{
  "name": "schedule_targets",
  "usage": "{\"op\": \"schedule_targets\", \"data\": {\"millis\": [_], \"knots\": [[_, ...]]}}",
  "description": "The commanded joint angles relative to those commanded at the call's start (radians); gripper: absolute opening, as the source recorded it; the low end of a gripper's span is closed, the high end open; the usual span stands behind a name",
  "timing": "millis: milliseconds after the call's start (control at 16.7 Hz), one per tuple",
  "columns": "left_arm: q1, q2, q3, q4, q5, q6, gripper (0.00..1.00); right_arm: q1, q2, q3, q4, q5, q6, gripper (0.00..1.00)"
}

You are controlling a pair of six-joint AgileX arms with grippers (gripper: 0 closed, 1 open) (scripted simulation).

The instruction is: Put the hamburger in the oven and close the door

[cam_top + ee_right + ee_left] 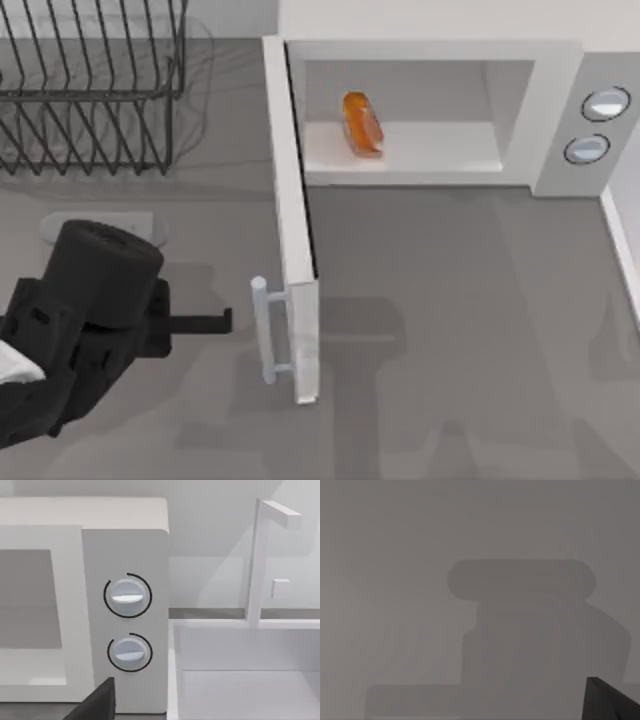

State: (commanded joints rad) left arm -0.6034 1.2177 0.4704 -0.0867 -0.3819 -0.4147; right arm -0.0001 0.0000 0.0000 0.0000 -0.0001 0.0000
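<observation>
Sitting on the cavity floor of the oven (520,120), upper centre of the top view, the hamburger (363,124) stands on edge, apart from every wall. The door (292,230) hangs wide open, swung out toward the lower centre of the frame and seen edge-on; its window is hidden at this angle. The bar handle (262,330) is on the door's left face.

Left gripper (222,321) is at lower left, tips just short of the handle, not touching. Jaws read as one thin dark bar from above, so I cannot tell their gap. The arm's bulk is cut off by the frame edge.

Left wrist view: grey table (395,555) with soft shadows and one dark corner of a finger (610,702).

Right wrist view: the oven's two knobs (127,596) close up, a dark gripper part at the lower edge, jaws indeterminate.

A wire rack (90,80) stands upper left, partly cropped.
</observation>
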Motion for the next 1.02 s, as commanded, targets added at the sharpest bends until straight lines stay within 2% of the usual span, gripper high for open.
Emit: {"op": "schedule_targets", "data": {"millis": [180, 660, 1020], "knots": [[-0.038, 0.040, 0.033, -0.010, -0.025, -0.034, 0.00, 0.000, 0.000, 0.000, 0.000, 0.000, 0.000, 1.00], [-0.302, 0.300, 0.252, -0.076, -0.187, -0.263, 0.00, 0.000, 0.000, 0.000, 0.000, 0.000, 0.000, 1.00], [-0.318, 0.315, 0.268, -0.081, -0.197, -0.280, 0.00, 0.000, 0.000, 0.000, 0.000, 0.000, 0.000, 1.00]]}}
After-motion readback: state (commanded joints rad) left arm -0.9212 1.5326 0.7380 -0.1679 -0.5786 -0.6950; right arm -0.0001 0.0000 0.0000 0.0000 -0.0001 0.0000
